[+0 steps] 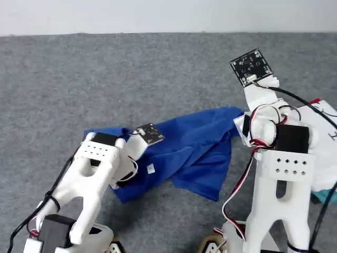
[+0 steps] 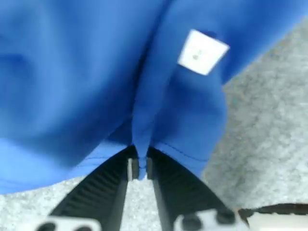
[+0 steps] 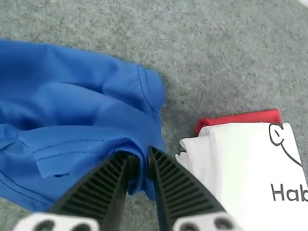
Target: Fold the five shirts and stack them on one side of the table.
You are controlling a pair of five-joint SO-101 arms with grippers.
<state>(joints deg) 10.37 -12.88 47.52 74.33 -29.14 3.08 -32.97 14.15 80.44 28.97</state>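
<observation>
The grey tabletop (image 1: 158, 63) is carrying everything. The blue shirt (image 1: 195, 147) is lying rumpled on it, spanning from the left jaws to the right jaws. Both are clenching it: the left jaws on a raised fold, the right jaws on a hemmed edge. A folded white shirt (image 3: 240, 163) is sitting on a red shirt (image 3: 236, 118) just beside the right jaws. A white label (image 2: 202, 52) is showing ahead of the left jaws. Assessment: cloth light and limp; hems offering the surest hold.

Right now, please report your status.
Holding blue shirt: left gripper and right gripper both shut. Shirt bunched, not yet folded. Close by, white shirt over red shirt.
</observation>
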